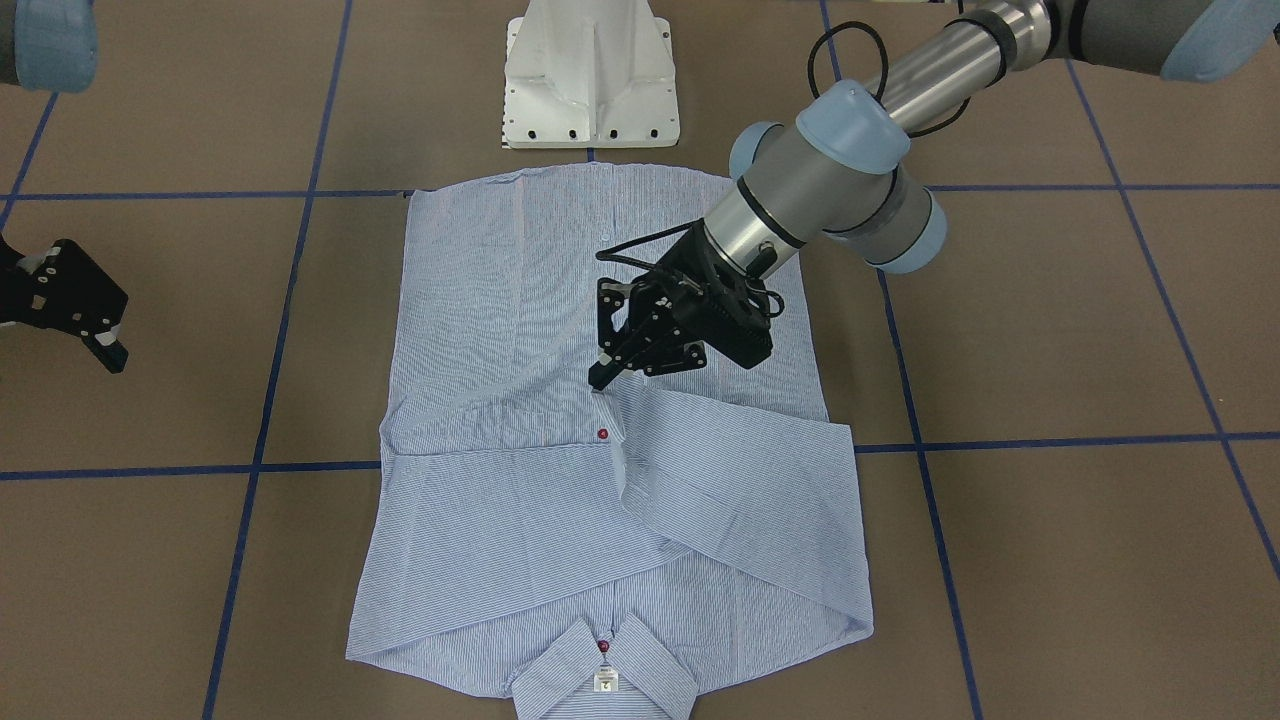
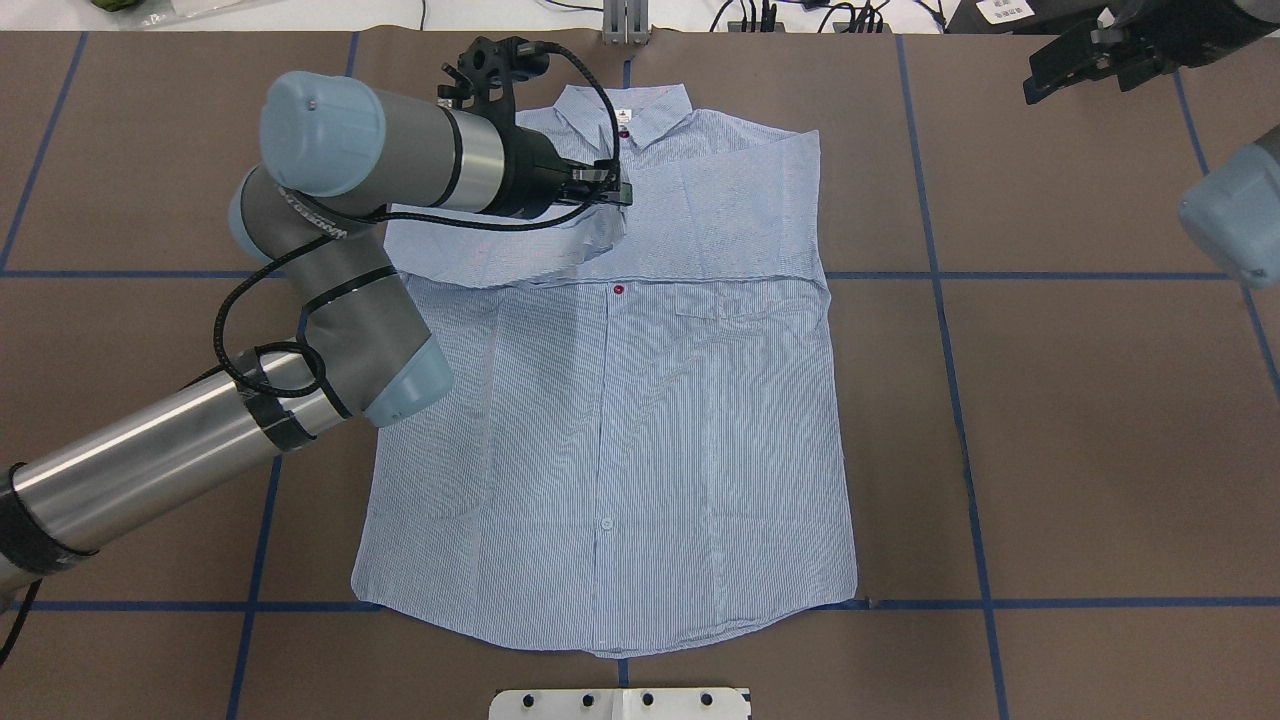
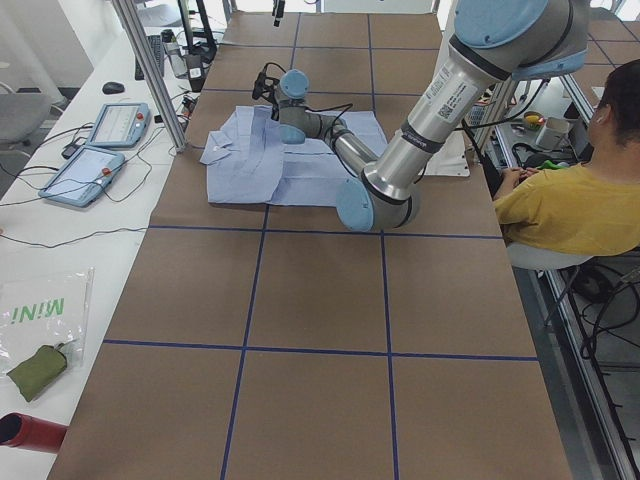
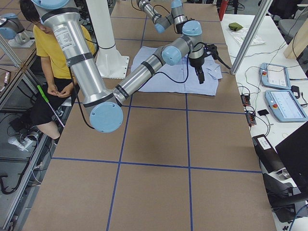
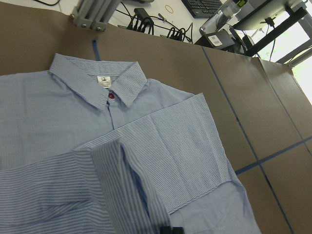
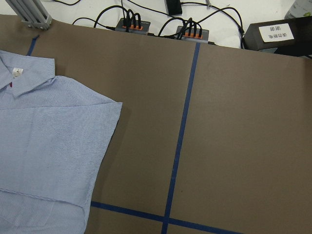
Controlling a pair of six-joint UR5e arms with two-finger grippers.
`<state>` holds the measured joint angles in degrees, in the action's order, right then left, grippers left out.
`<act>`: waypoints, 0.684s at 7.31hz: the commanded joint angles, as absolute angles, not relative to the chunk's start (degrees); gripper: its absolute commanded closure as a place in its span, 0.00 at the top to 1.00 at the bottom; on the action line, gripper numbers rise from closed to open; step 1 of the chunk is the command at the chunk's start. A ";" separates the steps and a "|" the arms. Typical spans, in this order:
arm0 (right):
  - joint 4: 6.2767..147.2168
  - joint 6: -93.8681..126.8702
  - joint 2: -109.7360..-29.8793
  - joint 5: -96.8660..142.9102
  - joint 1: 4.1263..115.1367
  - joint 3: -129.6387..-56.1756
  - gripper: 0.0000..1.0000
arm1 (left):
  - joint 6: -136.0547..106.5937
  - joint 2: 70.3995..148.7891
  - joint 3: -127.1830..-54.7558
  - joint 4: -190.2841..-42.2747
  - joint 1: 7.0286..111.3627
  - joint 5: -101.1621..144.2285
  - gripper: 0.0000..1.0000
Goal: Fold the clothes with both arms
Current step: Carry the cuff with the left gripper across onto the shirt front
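Left hand (image 1: 598, 380) pinching shirt (image 1: 520, 520) sleeve, right hand (image 1: 100, 345) edge-cropped, grip unclear

A person in yellow (image 4: 48, 53) sits beside the brown table (image 4: 154, 192) and white pedestal (image 4: 111, 53)

- I see the shirt (image 2: 620, 430) flat on the table (image 2: 1080, 420), collar far from the base (image 2: 620, 705);
- left gripper (image 1: 598, 381) on its folded sleeve;
- right gripper (image 1: 110, 350) well aside.
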<state>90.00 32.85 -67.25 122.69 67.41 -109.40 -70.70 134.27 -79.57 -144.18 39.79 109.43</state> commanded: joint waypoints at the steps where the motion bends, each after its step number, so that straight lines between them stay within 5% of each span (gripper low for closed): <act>1: 90.00 32.78 -67.24 122.70 67.41 -109.34 1.00 | -70.93 138.23 -74.40 -142.12 35.62 103.13 0.00; 5: 90.00 32.78 -67.24 122.70 67.41 -109.34 1.00 | -70.31 139.65 -71.02 -142.12 27.70 94.41 0.00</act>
